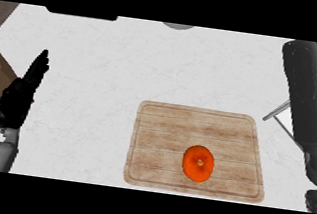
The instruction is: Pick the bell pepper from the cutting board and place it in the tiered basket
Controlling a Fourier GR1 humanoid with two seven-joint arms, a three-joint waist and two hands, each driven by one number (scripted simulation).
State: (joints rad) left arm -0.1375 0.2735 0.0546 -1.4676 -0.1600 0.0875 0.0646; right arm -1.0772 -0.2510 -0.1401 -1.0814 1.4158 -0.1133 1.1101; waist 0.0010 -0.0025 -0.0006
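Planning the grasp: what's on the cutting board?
Only the orange bell pepper, lying about midway across the lower half of the cutting board. The wood directly under it is covered.

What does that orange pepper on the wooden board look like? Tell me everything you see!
The bell pepper is bright orange, smooth and rounded, and looks like an oval from above. A small yellowish spot sits in its middle, probably the stem end facing up. It looks whole, not cut. It rests on the light wooden cutting board, in the board's lower half, about midway across. Only the board touches it; no hand is on it.
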